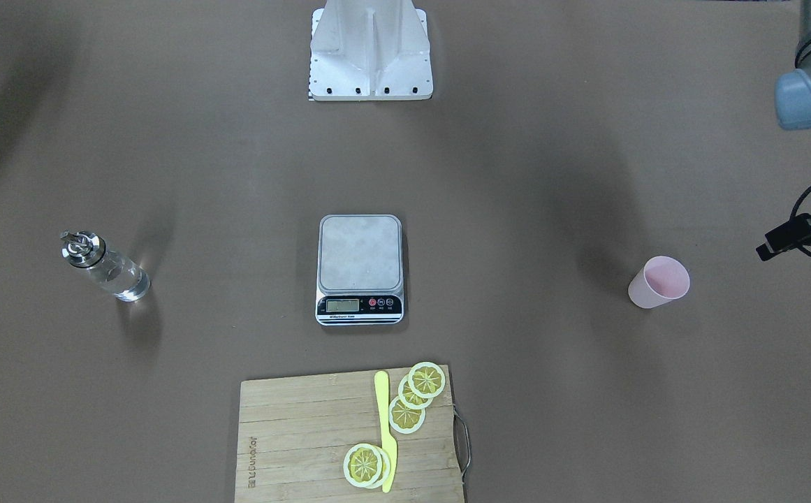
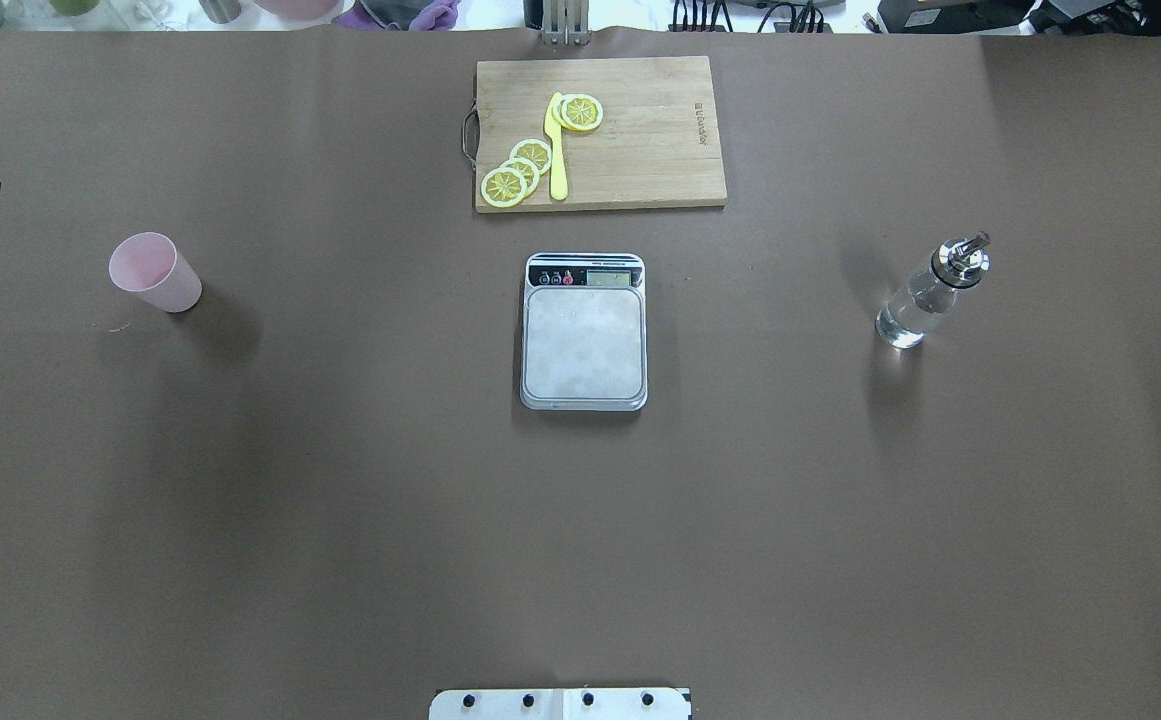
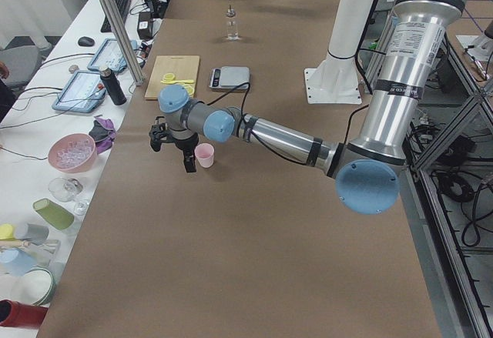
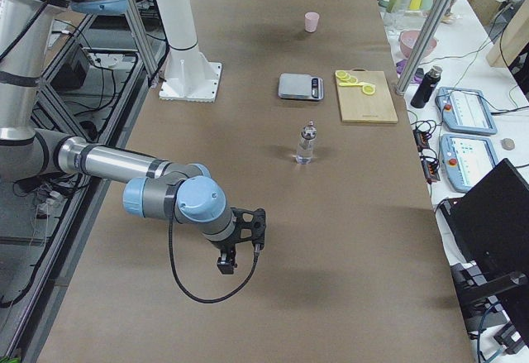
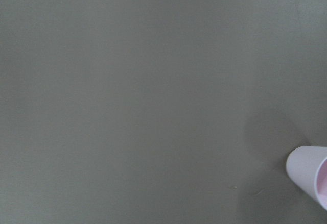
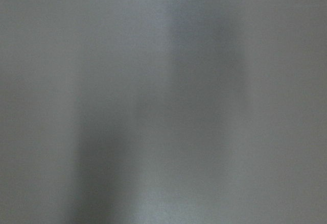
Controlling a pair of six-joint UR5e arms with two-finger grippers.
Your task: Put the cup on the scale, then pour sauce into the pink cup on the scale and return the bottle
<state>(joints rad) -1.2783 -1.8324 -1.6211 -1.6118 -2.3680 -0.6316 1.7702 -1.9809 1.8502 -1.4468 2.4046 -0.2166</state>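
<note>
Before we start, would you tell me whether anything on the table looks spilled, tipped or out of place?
Nothing stands out. The cup and the bottle stand upright, apart from the scale, whose platform is bare. The lemon slices and knife lie on the cutting board, and no spilled liquid shows.

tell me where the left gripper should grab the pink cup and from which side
Probably the side wall around mid-height, coming down from where the left gripper hangs. The cup stands upright, open end up, tapered, without a handle, so any side of the wall serves.
</note>
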